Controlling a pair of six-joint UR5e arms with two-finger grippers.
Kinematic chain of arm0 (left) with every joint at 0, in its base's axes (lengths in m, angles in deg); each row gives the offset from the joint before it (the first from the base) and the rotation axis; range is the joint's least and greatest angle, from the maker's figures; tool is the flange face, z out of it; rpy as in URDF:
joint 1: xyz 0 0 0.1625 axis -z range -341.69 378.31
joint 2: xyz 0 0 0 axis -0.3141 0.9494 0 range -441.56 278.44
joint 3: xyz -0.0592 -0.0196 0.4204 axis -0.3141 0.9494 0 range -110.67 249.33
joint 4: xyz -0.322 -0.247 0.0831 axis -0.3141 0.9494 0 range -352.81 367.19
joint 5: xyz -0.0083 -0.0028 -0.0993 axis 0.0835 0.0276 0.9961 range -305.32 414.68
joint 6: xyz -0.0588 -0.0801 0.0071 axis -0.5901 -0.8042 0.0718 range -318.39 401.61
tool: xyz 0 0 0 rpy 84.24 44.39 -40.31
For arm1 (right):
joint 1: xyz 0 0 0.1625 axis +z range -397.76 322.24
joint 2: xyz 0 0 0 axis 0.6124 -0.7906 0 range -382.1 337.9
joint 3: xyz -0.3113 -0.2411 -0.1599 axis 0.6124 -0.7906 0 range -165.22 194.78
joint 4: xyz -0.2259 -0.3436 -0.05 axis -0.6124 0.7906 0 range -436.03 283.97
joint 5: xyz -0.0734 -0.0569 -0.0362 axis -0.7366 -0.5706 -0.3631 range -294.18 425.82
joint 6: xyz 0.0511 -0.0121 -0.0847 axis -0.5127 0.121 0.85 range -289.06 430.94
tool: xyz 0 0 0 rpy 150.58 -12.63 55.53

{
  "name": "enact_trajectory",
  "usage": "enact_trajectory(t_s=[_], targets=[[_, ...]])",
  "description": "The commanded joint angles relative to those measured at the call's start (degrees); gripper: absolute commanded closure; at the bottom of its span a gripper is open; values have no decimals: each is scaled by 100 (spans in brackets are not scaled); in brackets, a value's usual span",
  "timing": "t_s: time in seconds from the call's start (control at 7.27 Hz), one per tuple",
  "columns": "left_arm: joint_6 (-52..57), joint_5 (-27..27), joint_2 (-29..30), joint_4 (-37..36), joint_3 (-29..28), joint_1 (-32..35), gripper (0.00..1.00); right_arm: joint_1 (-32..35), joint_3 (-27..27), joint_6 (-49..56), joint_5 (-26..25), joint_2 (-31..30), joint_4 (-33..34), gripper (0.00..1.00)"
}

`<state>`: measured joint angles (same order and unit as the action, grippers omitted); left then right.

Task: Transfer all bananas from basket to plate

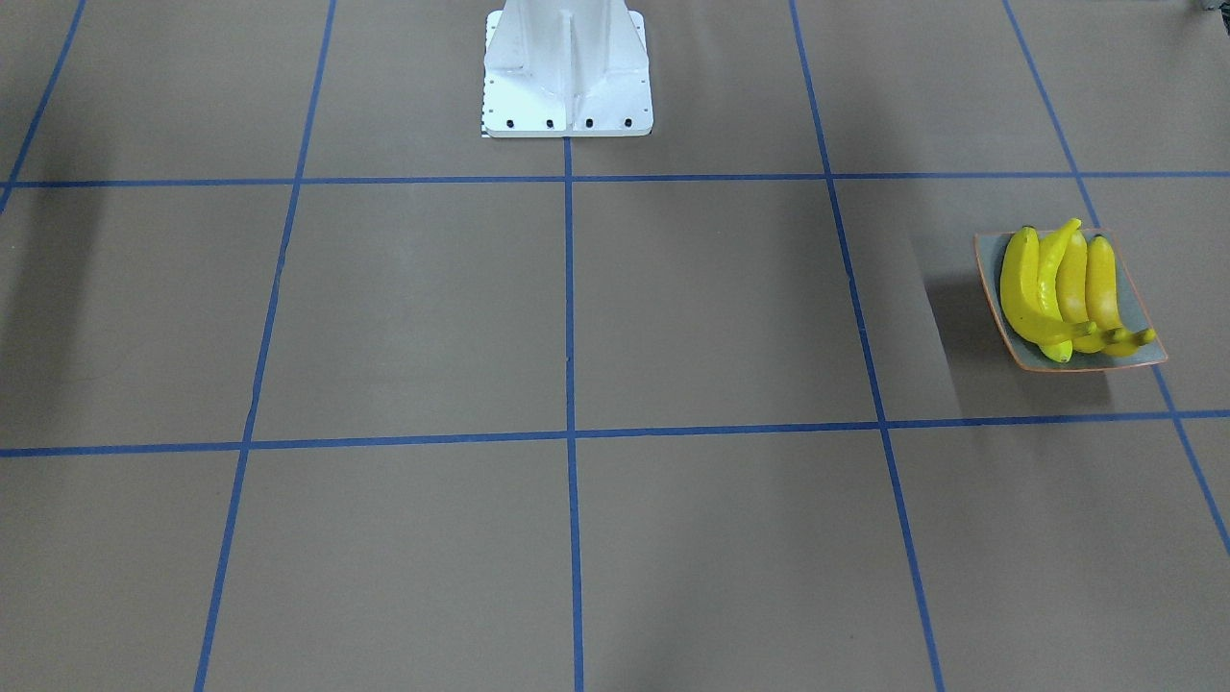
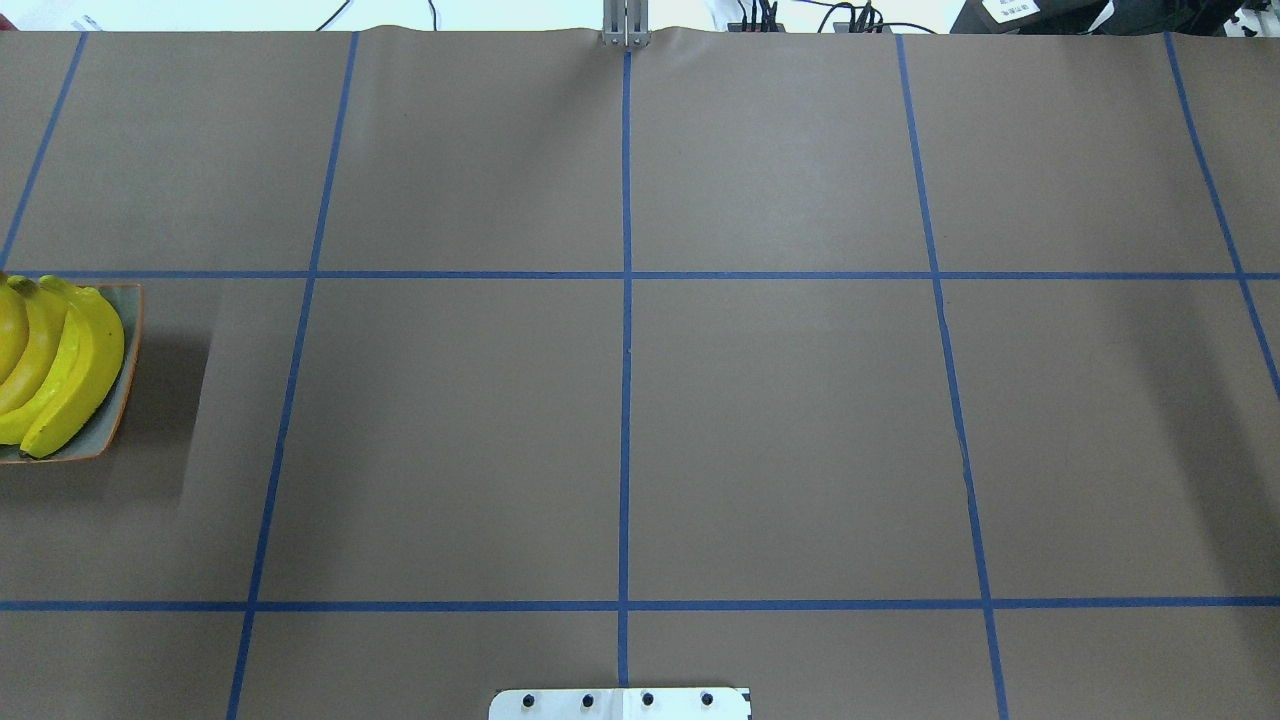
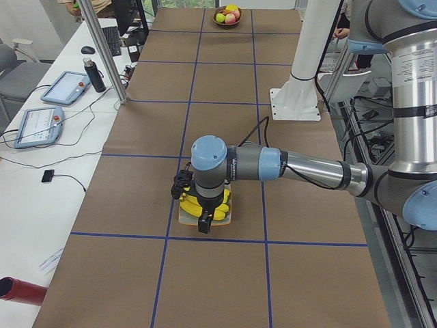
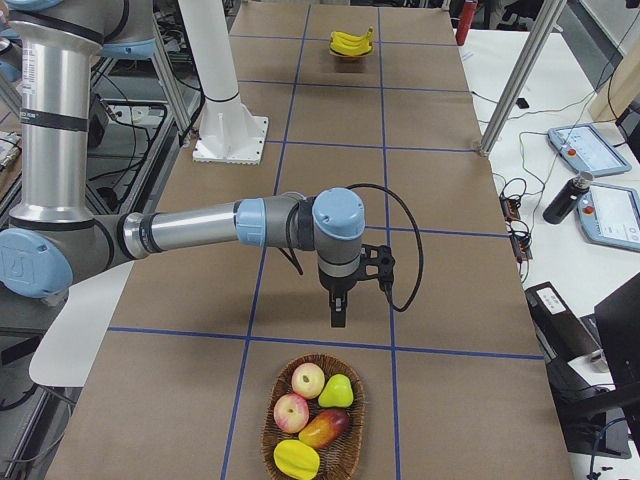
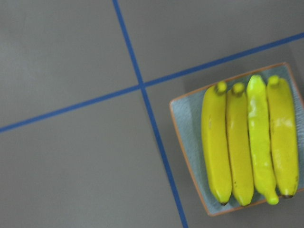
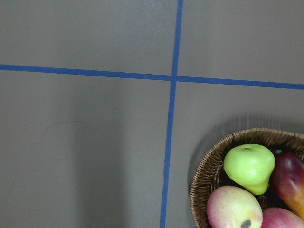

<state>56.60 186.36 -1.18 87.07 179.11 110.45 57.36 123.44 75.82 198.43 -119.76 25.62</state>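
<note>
**Desk seen from the robot's right end, near to far.**

Nearest, one round wicker basket (image 6: 203, 164) is sitting at this end of the desk (image 1: 577, 308). It is holding five fruits: two apples (image 4: 308, 380), one green pear (image 6: 249, 166), one red-and-yellow mango (image 4: 322, 428) and one yellow fruit (image 4: 296, 459) too small to identify.

Just beyond the basket's rim, the right end effector (image 4: 337, 318) is hanging fingers-down above bare desk and touching nothing. Whether it is released or clenched cannot be told.

Farther on, the middle of the desk is lying open. It is brown paper divided into squares by blue tape lines (image 2: 625, 350). One white pedestal (image 1: 567, 72) is standing at the robot's side of this stretch.

At the far end, one square grey-green plate (image 5: 189, 123) with an orange-brown rim is resting inside a grid square. One of its edges is running just beside a tape line, and the plate is lying well apart from the desk's long edges.

All four bananas (image 5: 237, 147) are lying on the plate side by side, touching, with one stem pointing opposite to the other three. Three are bright yellow and one is greener. Their tips are reaching the plate's rim, leaving bare strips along two opposite sides.

The left end effector (image 3: 203, 224) is hovering above the plate. It is open.
</note>
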Motion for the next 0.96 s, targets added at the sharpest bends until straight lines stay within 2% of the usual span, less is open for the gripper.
enact_trajectory(t_s=[0.0, 0.14, 0.69, 0.82], targets=[[-118, 16, -40, 176, 8, 6, 0, 138, 7, 49, -330, -87, -5, 0], [-337, 16, -145, 456, 17, 6, 0, 121, -28, 5, -480, -95, -5, 0], [-339, -10, -357, 494, 122, 15, 0, -142, -204, -48, -578, -122, -84, 0], [-339, -10, -366, 494, 88, 15, 0, -230, -318, -57, -596, -209, -380, 0]])
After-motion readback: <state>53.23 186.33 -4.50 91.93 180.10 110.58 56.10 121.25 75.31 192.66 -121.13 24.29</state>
